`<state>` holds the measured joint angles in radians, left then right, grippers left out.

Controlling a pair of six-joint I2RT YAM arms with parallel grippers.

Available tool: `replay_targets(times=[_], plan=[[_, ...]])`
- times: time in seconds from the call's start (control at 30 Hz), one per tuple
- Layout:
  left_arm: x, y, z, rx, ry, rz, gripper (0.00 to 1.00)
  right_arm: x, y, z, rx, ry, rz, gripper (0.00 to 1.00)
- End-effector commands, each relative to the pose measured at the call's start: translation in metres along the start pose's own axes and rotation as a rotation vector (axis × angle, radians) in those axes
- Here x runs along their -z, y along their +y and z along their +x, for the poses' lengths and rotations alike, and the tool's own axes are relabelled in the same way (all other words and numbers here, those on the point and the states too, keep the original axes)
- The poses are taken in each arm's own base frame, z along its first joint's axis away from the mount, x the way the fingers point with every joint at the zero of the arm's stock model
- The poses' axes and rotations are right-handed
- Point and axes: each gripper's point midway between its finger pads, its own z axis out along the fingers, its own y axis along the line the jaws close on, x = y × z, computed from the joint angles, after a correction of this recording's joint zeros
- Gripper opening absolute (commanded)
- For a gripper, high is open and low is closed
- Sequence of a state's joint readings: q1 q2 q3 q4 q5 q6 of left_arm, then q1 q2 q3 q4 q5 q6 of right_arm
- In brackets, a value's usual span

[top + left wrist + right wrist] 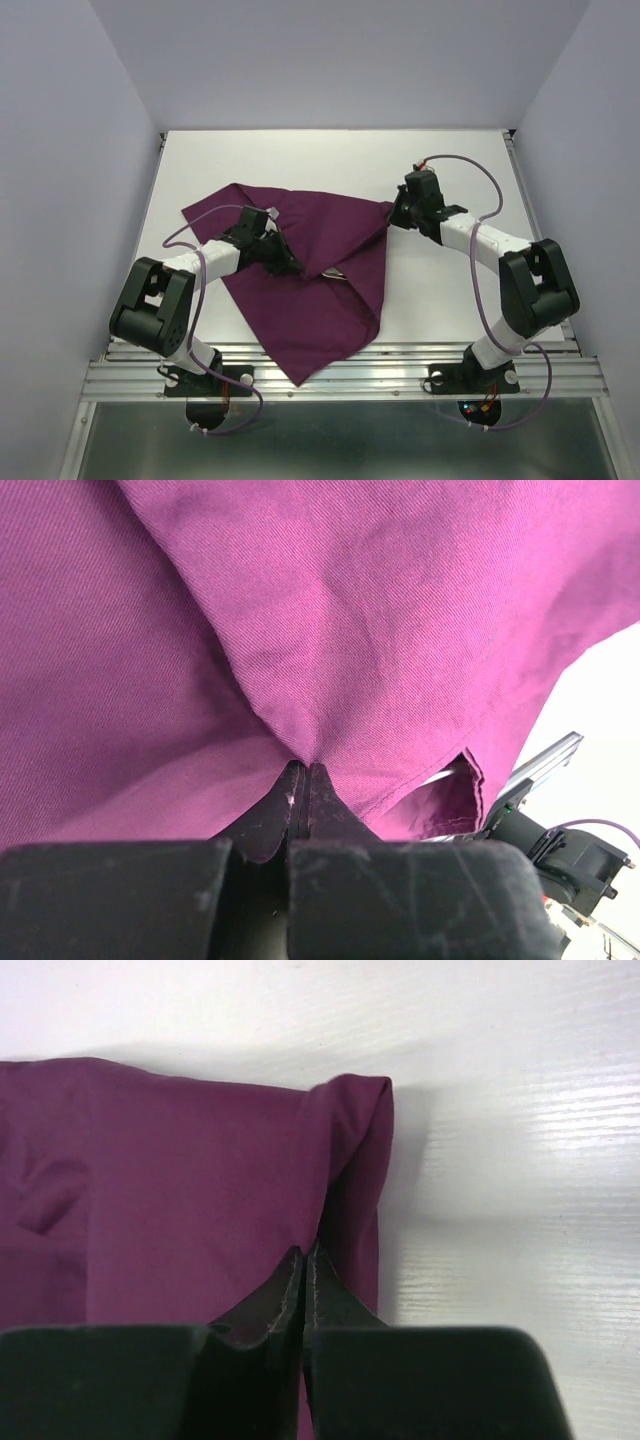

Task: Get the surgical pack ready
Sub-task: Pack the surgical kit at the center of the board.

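L tool (pixel 303 768) pinches wrap (pixel 330 225), R tool (pixel 303 1252) too

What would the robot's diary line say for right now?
left gripper: shut, pinching purple cloth | right gripper: shut on cloth's corner | cloth: folded over, on table

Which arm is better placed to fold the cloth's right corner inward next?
Right. The right gripper is shut at the right corner of the purple cloth, seemingly pinching it; the left gripper is clamped on the cloth's middle, away from that corner.
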<state>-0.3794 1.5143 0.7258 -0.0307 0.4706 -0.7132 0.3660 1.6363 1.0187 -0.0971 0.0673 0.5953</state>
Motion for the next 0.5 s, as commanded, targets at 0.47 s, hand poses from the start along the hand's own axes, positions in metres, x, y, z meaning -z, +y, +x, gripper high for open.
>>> replay_targets(times=[0.47], plan=[[-0.002,0.003,0.001,-0.004,-0.003,0.001,0.0,0.01,-0.017,0.04,-0.035,0.052,-0.026,0.01]])
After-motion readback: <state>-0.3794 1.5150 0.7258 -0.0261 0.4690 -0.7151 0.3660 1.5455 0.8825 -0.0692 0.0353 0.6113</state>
